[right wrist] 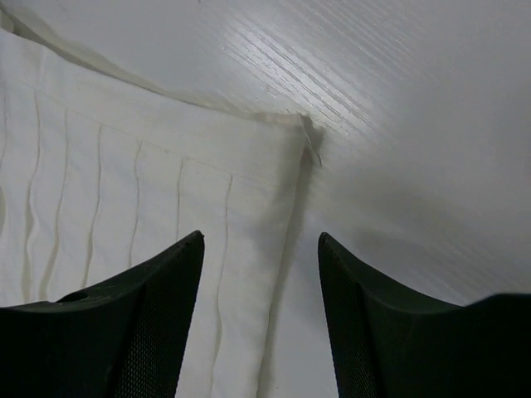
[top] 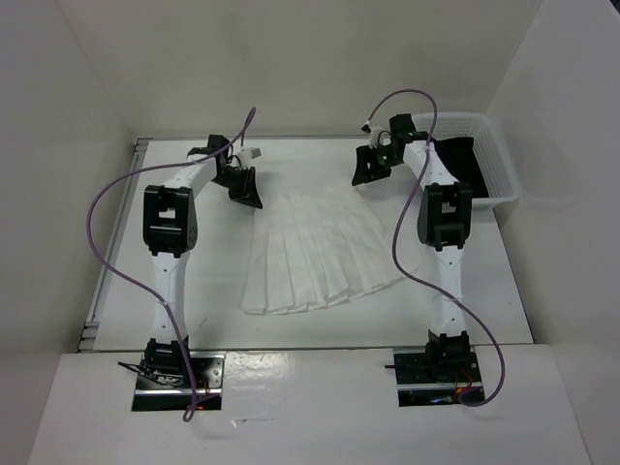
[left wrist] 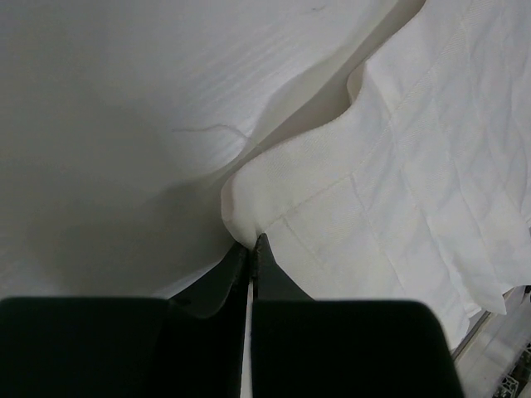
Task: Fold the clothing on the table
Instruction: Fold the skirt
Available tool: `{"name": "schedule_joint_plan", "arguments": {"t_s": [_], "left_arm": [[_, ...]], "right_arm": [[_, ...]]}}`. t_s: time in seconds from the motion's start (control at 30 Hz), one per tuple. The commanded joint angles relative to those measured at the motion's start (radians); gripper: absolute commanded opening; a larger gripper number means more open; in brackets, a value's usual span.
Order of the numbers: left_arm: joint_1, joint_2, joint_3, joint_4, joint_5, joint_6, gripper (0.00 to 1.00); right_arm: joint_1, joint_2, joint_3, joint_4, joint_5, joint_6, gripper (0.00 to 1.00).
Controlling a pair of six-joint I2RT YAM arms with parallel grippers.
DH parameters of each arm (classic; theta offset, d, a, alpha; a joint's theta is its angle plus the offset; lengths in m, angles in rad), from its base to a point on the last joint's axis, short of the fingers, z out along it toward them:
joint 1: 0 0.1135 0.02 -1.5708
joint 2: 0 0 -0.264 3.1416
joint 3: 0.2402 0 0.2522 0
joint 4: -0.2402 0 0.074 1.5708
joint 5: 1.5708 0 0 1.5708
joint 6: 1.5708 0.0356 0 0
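Note:
The clothing, white with long pleats, lies fanned out in the middle of the table. My left gripper is at its far left corner. In the left wrist view the black jaws are shut on a pinch of the clothing, whose edge rises off the table in a soft fold. My right gripper is at the far right corner. In the right wrist view it stands open, straddling the side hem of the clothing, just below the corner with a loose thread.
A white mesh basket stands at the back right and holds a black garment, close behind my right arm. White walls enclose the table. Purple cables loop from both arms.

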Motion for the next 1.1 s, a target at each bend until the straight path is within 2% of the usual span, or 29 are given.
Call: {"name": "schedule_joint_plan", "arguments": {"t_s": [0.0, 0.23, 0.53, 0.77, 1.07], "left_arm": [[-0.017, -0.009, -0.046, -0.03, -0.068, 0.066, 0.02], [-0.017, -0.037, -0.08, -0.02, -0.101, 0.076, 0.02], [-0.026, -0.037, -0.094, -0.02, -0.101, 0.085, 0.02], [-0.035, -0.037, -0.094, -0.029, -0.101, 0.095, 0.02], [-0.035, -0.037, -0.094, -0.038, -0.101, 0.095, 0.02]], "right_arm": [[0.007, 0.061, 0.102, -0.067, -0.101, -0.029, 0.62], [0.007, 0.193, 0.333, -0.16, -0.091, -0.038, 0.62], [-0.002, 0.236, 0.354, -0.179, -0.091, -0.057, 0.62], [-0.002, 0.289, 0.444, -0.199, -0.102, -0.057, 0.61], [0.016, 0.344, 0.485, -0.237, -0.125, -0.077, 0.47]]}}
